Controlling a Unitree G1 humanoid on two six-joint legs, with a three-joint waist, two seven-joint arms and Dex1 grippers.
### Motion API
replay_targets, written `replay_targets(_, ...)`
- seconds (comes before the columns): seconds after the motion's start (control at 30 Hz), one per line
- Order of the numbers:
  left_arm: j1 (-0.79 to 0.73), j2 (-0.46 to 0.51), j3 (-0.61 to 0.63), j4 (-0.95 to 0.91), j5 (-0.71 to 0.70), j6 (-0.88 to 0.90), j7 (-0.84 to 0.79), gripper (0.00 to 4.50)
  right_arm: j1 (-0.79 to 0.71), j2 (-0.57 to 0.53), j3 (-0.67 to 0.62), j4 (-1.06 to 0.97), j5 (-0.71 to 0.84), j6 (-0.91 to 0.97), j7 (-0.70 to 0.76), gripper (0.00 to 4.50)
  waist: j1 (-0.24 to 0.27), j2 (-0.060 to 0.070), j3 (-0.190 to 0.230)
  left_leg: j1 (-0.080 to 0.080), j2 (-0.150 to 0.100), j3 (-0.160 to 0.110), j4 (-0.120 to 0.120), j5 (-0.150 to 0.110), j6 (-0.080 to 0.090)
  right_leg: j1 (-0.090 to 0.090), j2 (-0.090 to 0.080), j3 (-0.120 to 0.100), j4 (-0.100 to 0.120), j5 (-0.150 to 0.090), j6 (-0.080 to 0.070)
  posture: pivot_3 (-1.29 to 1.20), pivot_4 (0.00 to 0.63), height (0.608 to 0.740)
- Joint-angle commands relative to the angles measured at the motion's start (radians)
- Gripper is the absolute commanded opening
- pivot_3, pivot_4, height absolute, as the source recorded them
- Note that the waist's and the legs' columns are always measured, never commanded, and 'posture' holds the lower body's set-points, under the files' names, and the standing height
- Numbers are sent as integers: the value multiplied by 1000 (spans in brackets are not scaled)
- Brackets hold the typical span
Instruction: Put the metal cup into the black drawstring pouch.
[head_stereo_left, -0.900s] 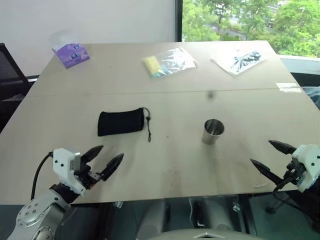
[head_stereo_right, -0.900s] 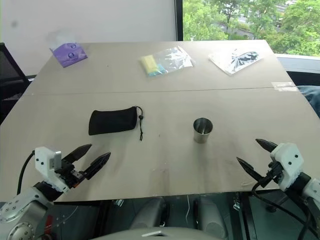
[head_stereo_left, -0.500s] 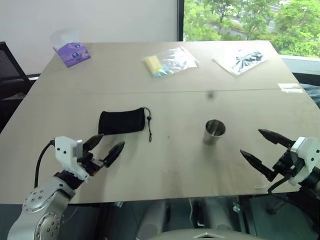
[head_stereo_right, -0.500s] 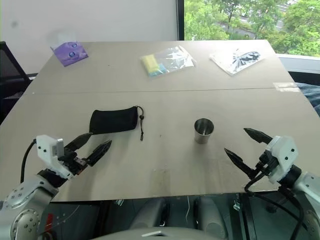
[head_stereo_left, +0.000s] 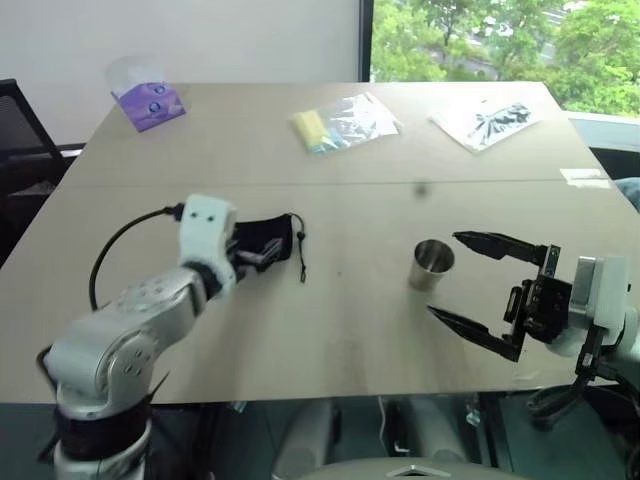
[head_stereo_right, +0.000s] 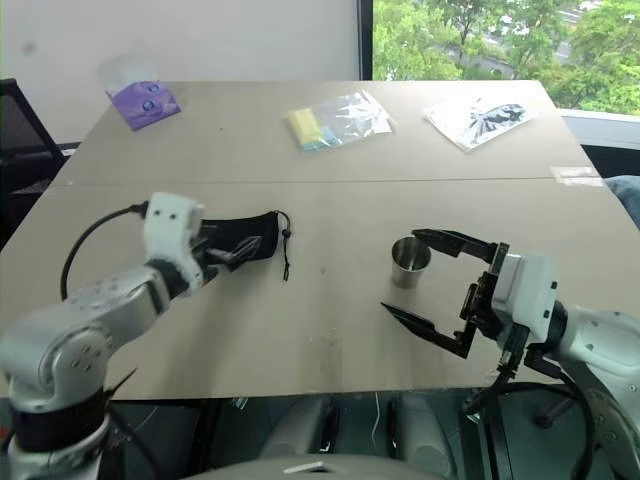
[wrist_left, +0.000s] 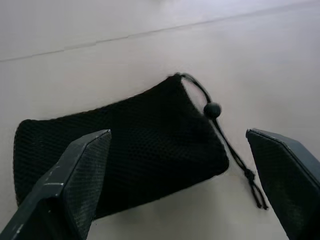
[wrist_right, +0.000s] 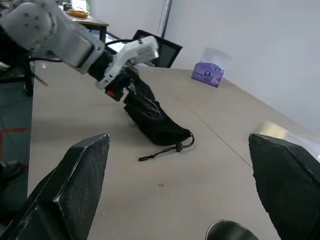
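The black drawstring pouch (wrist_left: 130, 145) lies flat on the table, left of centre, its cord and bead (wrist_left: 212, 109) trailing off the right end. My left gripper (head_stereo_left: 256, 254) hangs open right over the pouch, one finger to each side of it in the left wrist view. The metal cup (head_stereo_left: 432, 265) stands upright to the right of centre. My right gripper (head_stereo_left: 441, 273) is open and turned toward the left, its fingertips (head_stereo_left: 458, 238) close beside the cup. The cup's rim (wrist_right: 231, 231) sits low between the fingers in the right wrist view.
A purple tissue pack (head_stereo_left: 146, 100) stands at the far left of the table. A clear bag with a yellow item (head_stereo_left: 340, 122) and another clear bag (head_stereo_left: 490, 118) lie along the far side. A black chair (head_stereo_left: 20, 135) stands beside the table's left edge.
My left arm has reached forward from the table's near edge to over the pouch. My right gripper has swung in leftward to the cup and rolled its fingers.
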Motion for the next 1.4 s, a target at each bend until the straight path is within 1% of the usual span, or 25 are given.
replay_targets(0.03, -97, -33, -74, 10, 79, 163, 73, 4489, -1, -12, -10, 5, -10, -24, 15, 4500, -3, -1, 1, -1, 0, 0, 0, 0, 0, 0, 0, 0, 0, 0, 0, 0, 150, 740)
replay_targets(0.17, -156, -55, -150, 106, 157, 176, 118, 4489, 20, -15, -27, -3, -4, -28, 20, 4500, -8, -1, 1, 0, 0, 0, -4, 0, -1, -3, 0, 1, 0, 0, 0, 0, 150, 740)
replay_targets(0.3, -207, -82, -173, 185, 232, 176, 149, 4489, 40, -20, -41, -11, -3, -29, 21, 4500, 0, -1, 1, -2, 0, 0, -4, 0, -2, -4, 0, 1, 0, 0, 0, 0, 150, 740)
replay_targets(0.4, -229, -112, -180, 217, 267, 176, 136, 4489, 49, -20, -43, -18, -3, -30, 13, 4500, 1, -1, 1, -3, 0, 0, -2, 0, -2, -4, -1, 1, 0, 0, 0, 0, 150, 740)
replay_targets(0.43, -232, -120, -179, 222, 275, 176, 124, 3953, 53, -20, -43, -20, -5, -31, 12, 4500, 1, -1, 1, -3, -1, 0, -1, 0, -2, -4, -1, 1, 0, 0, 0, 0, 150, 740)
replay_targets(0.47, -233, -120, -187, 227, 281, 176, 113, 3634, 56, -20, -42, -21, -7, -33, 12, 4500, 0, -1, 1, -3, -1, 0, -1, 0, -2, -4, -1, 1, 0, 0, 0, 0, 150, 740)
replay_targets(0.53, -233, -115, -196, 233, 289, 176, 89, 2635, 58, -19, -41, -23, -7, -32, 6, 4500, -1, -2, 1, -3, 0, 0, -2, 0, -2, -4, -1, 0, 0, 0, 0, 0, 150, 740)
replay_targets(0.57, -232, -112, -197, 238, 293, 176, 78, 2273, 59, -19, -41, -24, -8, -33, 4, 4500, -2, -2, 1, -3, 0, 0, -2, 0, -2, -4, -1, 0, 0, 0, 0, 0, 150, 740)
replay_targets(0.6, -229, -99, -201, 243, 294, 176, 59, 1750, 59, -19, -40, -24, -8, -34, 2, 4500, -2, -2, 1, -3, 0, 0, -2, 0, -2, -4, -1, 0, 0, 0, 0, 0, 150, 740)
replay_targets(0.7, -206, -19, -240, 243, 287, 111, -36, 289, 59, -16, -33, -20, -15, -38, -2, 4500, -4, -1, 1, -3, 0, 0, -2, 0, -2, -4, -1, 1, 0, 0, 0, 0, 150, 740)
replay_targets(0.73, -191, 26, -261, 237, 283, 48, -90, 31, 58, -14, -29, -19, -18, -40, -4, 4500, -3, -1, 1, -2, 0, 0, -2, 0, -2, -4, -1, 1, 0, 0, 0, 0, 150, 740)
replay_targets(0.77, -176, 74, -282, 231, 279, -25, -155, 31, 57, -13, -26, -18, -21, -41, -6, 4500, -3, -1, 1, -3, 0, 0, -2, 0, -2, -4, -1, 1, 0, 0, 0, 0, 150, 740)
replay_targets(0.83, -122, 208, -342, 212, 308, -256, -330, 31, 57, -9, -20, -16, -25, -44, -9, 4500, -4, -1, 1, -3, 0, 0, -2, 0, -2, -4, -1, 1, 0, 0, 0, 0, 150, 740)
replay_targets(0.87, -85, 278, -372, 208, 345, -411, -421, 31, 55, -7, -18, -15, -27, -45, -11, 4500, -6, -1, 2, -3, 0, 0, -3, 0, -2, -5, -1, 1, 0, 0, -1, 0, 150, 740)
replay_targets(0.9, -38, 352, -399, 220, 403, -612, -512, 31, 53, -6, -14, -11, -30, -47, -11, 4500, -6, 0, 2, -3, 0, 1, -3, 0, -2, -6, -1, 2, 0, 0, -1, 0, 150, 740)
replay_targets(0.93, 2, 405, -409, 248, 451, -789, -580, 31, 52, -4, -11, -7, -33, -50, -10, 4500, -2, 0, 2, -3, 0, 1, -4, 0, -3, -7, -1, 2, 0, 0, -1, 0, 150, 740)
replay_targets(0.97, 35, 441, -399, 285, 468, -937, -658, 31, 50, -3, -8, -4, -37, -53, -9, 4500, -1, 0, 3, -4, 0, 1, -4, 0, -3, -7, -2, 2, -1, 0, -1, 0, 150, 740)
replay_targets(1.03, 83, 471, -353, 363, 446, -1151, -807, 31, 47, 2, -2, 0, -43, -57, -10, 4500, 5, 1, 3, -5, 0, 1, -4, 0, -2, -7, -3, 2, -1, -1, -2, 0, 150, 740)
replay_targets(1.17, 112, 481, -289, 502, 389, -1331, -1000, 31, 49, 11, 12, -4, -53, -60, -15, 4500, 5, 1, 3, -8, 0, 1, -3, 0, -1, -9, -3, 0, -2, 0, -2, 0, 150, 740)
replay_targets(1.23, 90, 467, -279, 603, 429, -1430, -1024, 31, 54, 15, 20, -8, -61, -63, -17, 4500, 3, 1, 3, -13, 0, 0, -2, 0, -1, -13, -3, 0, -1, 0, -1, 0, 150, 740)
replay_targets(1.27, 79, 461, -276, 646, 412, -1456, -1075, 31, 60, 15, 26, -11, -67, -66, -16, 4500, 1, 1, 3, -15, 0, 0, -1, 0, -1, -15, -3, -1, 0, 0, -1, 0, 150, 740)
replay_targets(1.3, 79, 451, -258, 664, 363, -1420, -1110, 596, 66, 17, 31, -14, -74, -68, -17, 4500, 0, 1, 3, -16, 0, 0, -1, 0, -1, -16, -3, -1, 0, 0, -1, 0, 150, 740)
replay_targets(1.33, 84, 437, -235, 672, 322, -1386, -1123, 654, 71, 20, 34, -16, -79, -70, -19, 4500, -1, 1, 3, -17, 0, 0, -1, 0, -1, -16, -3, -1, 0, 0, -1, 0, 150, 740)
replay_targets(1.37, 90, 423, -206, 666, 284, -1337, -1112, 1111, 79, 23, 35, -19, -85, -73, -18, 4500, -2, 1, 3, -17, 0, 0, -1, 0, -1, -17, -3, -1, 0, 0, -1, 0, 150, 740)
replay_targets(1.4, 94, 411, -185, 659, 268, -1305, -1097, 1383, 84, 25, 36, -20, -89, -76, -18, 4500, -2, 1, 3, -17, 0, 0, -1, -1, 0, -17, -3, -1, 0, 0, -1, 0, 150, 740)
